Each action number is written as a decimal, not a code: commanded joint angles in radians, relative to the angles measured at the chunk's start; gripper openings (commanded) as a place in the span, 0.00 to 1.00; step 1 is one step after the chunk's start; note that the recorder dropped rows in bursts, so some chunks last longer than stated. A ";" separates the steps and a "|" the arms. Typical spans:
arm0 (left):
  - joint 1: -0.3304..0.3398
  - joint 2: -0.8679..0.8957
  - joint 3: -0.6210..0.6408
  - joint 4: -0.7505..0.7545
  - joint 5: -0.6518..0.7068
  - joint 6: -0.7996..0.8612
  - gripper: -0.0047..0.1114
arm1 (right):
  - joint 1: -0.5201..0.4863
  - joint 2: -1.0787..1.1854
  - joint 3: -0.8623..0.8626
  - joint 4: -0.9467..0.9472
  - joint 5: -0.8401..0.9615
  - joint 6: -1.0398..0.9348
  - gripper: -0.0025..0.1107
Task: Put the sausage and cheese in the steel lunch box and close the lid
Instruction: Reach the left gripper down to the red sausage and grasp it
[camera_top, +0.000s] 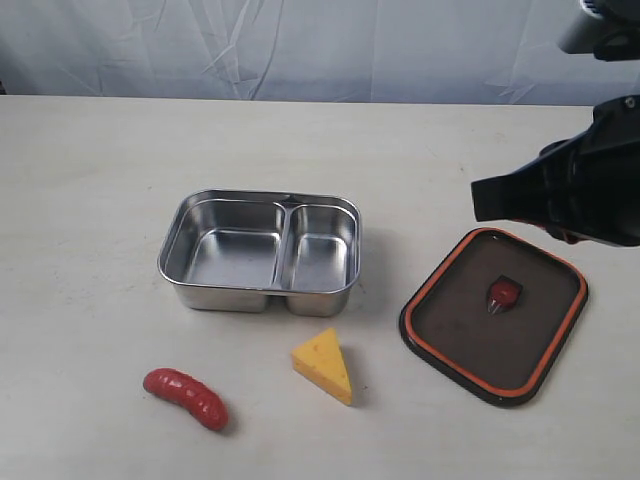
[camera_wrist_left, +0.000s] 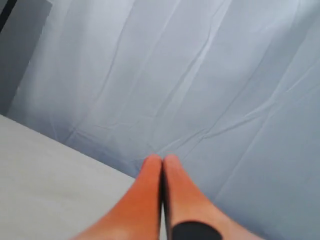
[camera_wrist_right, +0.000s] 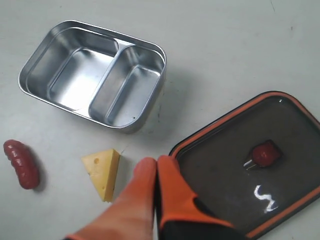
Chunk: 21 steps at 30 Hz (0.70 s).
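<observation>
Right at the front edge of the bench (camera_top: 90, 200), left of centre, lies the sausage (camera_top: 185, 397), red and glossy, flat on the surface. Just to its right, apart from it, sits the cheese (camera_top: 324, 365), a yellow wedge with its point aimed toward the front edge.

Behind those two, around the middle of the bench, there's the steel lunch box (camera_top: 250, 297), open to the air. The larger compartment is on the left, the smaller on the right. The cheese sits near its front right corner but isn't touching.

Over toward the right edge, the lid (camera_top: 460, 320) lies flat beside the box and well apart from it. The orange seal shows all round the rim, and a small red tab (camera_top: 502, 292) sits at its centre.

The right arm (camera_top: 575, 190) hangs dark over the lid's far corner. From its wrist camera, the right end effector (camera_wrist_right: 156, 165) has its orange fingers (camera_wrist_right: 142, 175) pressed together, gripping nothing, lined up between the cheese and the lid's corner.

The left end effector (camera_wrist_left: 162, 165) is also pinched tight and carrying nothing, pointing at the white sheet (camera_wrist_left: 200, 75) that hangs beyond the far edge.
</observation>
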<state>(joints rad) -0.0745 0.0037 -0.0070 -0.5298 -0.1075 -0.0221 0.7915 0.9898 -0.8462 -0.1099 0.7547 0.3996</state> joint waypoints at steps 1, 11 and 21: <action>-0.007 0.011 -0.146 0.018 0.229 0.001 0.04 | -0.001 -0.007 -0.003 -0.048 -0.005 -0.007 0.01; -0.007 0.530 -0.571 -0.198 0.715 1.091 0.04 | -0.001 -0.007 -0.003 -0.098 -0.001 -0.007 0.01; -0.007 0.921 -0.674 -0.240 1.017 1.513 0.28 | -0.001 -0.007 -0.003 -0.110 0.001 -0.007 0.01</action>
<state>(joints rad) -0.0745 0.8447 -0.6753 -0.7647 0.8226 1.4146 0.7915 0.9898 -0.8462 -0.2017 0.7571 0.3975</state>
